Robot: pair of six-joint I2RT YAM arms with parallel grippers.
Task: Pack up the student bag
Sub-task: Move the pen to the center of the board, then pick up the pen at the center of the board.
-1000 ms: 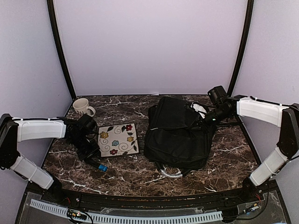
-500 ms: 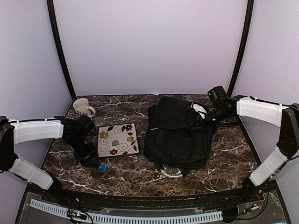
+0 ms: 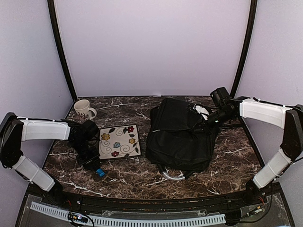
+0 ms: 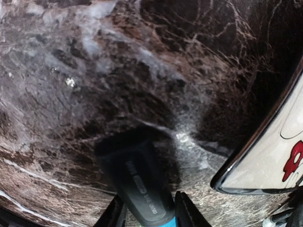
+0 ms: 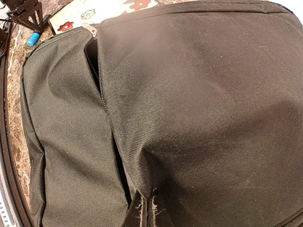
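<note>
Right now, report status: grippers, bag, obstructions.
Left gripper closing on black-and-blue marker, beside floral plate. Right gripper pinching student bag fabric, zipper partly open. Plate lies between marker and bag.

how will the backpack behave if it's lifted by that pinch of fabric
Probably floppy: the backpack is soft, creased cloth, so it would likely sag around the right tool's pinch. The zip is partly open, so it may gape wider under the load.

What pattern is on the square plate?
The plate is white with red, yellow and blue flowers and dark leaves; top external view shows it best.
</note>
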